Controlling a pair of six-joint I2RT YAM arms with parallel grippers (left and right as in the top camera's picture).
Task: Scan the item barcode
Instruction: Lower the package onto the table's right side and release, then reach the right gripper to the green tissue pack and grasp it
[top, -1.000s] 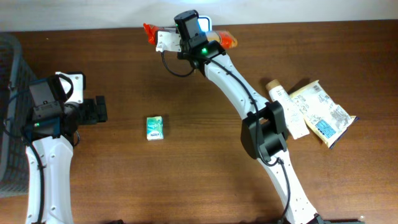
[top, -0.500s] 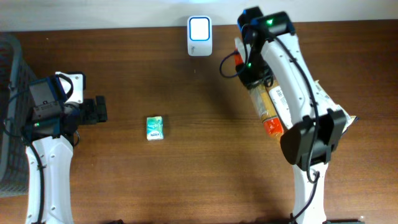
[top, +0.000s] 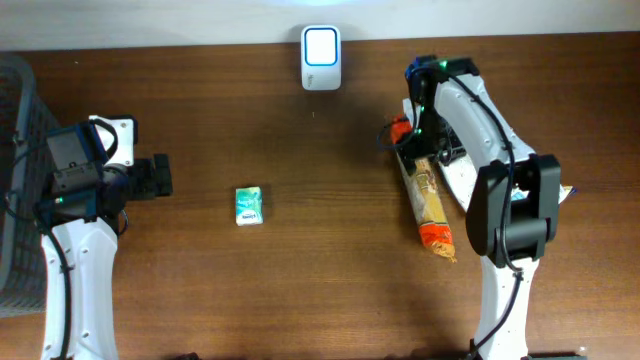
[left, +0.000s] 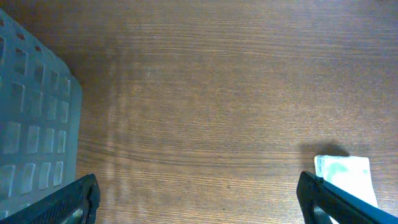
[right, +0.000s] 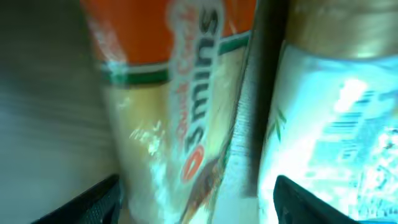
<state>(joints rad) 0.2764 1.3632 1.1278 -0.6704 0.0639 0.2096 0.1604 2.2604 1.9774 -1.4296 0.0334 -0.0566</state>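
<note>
Basket (left: 31, 93) beside left fingers (left: 68, 202), wide; right fingers (right: 93, 199) wide over snack pack (right: 168, 93), tube (right: 336, 124) alongside.

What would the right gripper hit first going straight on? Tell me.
The snack bag: it lies right ahead of the right gripper, between its open jaws. The white bottle beside it lies further to the side. The view is blurred, so depth is uncertain.

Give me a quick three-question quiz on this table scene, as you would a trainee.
1. True or false: the small green box lies inside the basket.
2. The white scanner stands: A) at the far edge of the table, B) beside the green box, C) in the basket.
3. Which gripper hangs over the orange-ended snack packet?
Key: 1 false; 2 A; 3 the right gripper.
</note>
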